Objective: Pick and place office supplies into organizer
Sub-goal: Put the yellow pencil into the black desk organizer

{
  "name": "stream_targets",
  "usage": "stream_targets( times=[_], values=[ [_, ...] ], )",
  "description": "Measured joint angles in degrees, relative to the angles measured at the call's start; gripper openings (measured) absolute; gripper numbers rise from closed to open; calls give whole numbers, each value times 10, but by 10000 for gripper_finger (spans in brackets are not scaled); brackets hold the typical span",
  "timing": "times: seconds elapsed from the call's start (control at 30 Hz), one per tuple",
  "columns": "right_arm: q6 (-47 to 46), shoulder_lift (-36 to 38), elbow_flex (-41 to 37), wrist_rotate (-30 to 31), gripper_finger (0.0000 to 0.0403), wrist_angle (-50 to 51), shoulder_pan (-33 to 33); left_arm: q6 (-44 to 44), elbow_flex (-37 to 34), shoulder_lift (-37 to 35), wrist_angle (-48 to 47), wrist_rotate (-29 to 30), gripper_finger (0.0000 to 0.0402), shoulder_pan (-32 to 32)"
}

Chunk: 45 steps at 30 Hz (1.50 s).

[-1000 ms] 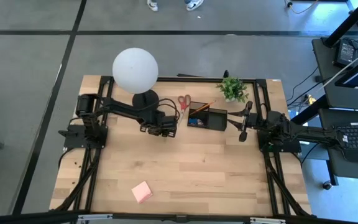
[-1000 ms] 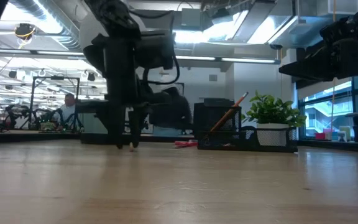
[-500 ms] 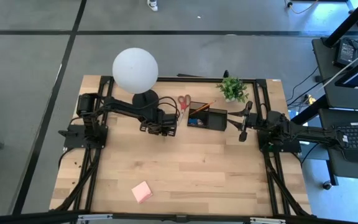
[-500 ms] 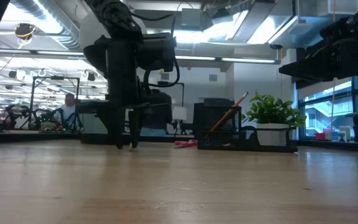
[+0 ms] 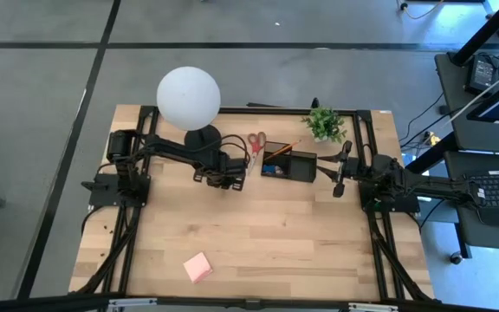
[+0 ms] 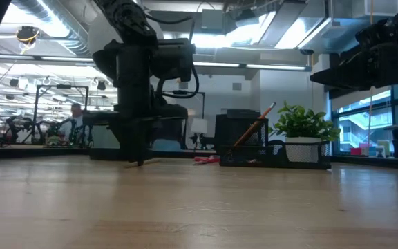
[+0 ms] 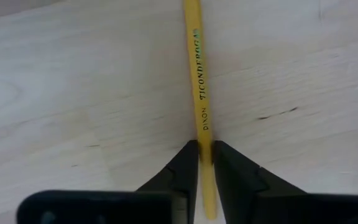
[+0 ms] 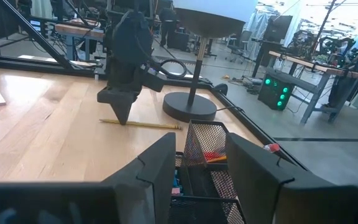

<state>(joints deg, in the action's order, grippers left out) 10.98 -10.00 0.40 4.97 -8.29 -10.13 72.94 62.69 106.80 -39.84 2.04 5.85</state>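
Your left gripper [image 7: 206, 163] is down on the counter [image 5: 275, 234], its jaws pinched on a yellow pencil [image 7: 197, 87] that lies flat near the lamp base [image 8: 189, 107]. Your right gripper [image 8: 199, 158] waits just beside the black organizer [image 5: 288, 164], jaws partly apart and holding nothing.

Bright, even overhead light fills the room. Seen from above, the wooden desk [image 5: 258, 234] is evenly lit with soft, faint shadows, and the white globe lamp [image 5: 188, 97] at 11 o'clock looks nearly blown out. At desk height, ceiling light strips [image 6: 282, 28] glare, the arms are dark silhouettes, and the near desk surface is blurred. The left wrist close-up is pale and slightly soft.
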Motion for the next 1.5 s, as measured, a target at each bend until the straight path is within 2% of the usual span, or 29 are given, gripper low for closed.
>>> stream_targets(
  times=[0.23,0.53,0.8,0.97,1.23,1.37,1.5],
  values=[
    [0,0,0,0,145,0,0,-14,0,0,-1,-4,23,0],
    [0,0,0,0,145,0,0,-38,-2,-17,4,-8,22,0],
    [0,0,0,0,145,0,0,-76,-3,-61,5,-65,22,-6],
    [1,0,0,0,145,0,0,-130,-3,-83,27,-130,22,-17],
    [0,0,0,0,145,0,0,-213,-2,-112,171,-246,22,-21],
    [0,0,0,0,145,0,0,-263,-2,-124,273,-277,22,-21],
    [-6,0,0,0,145,0,0,-329,-1,-131,387,-277,22,-13]
  ],
)
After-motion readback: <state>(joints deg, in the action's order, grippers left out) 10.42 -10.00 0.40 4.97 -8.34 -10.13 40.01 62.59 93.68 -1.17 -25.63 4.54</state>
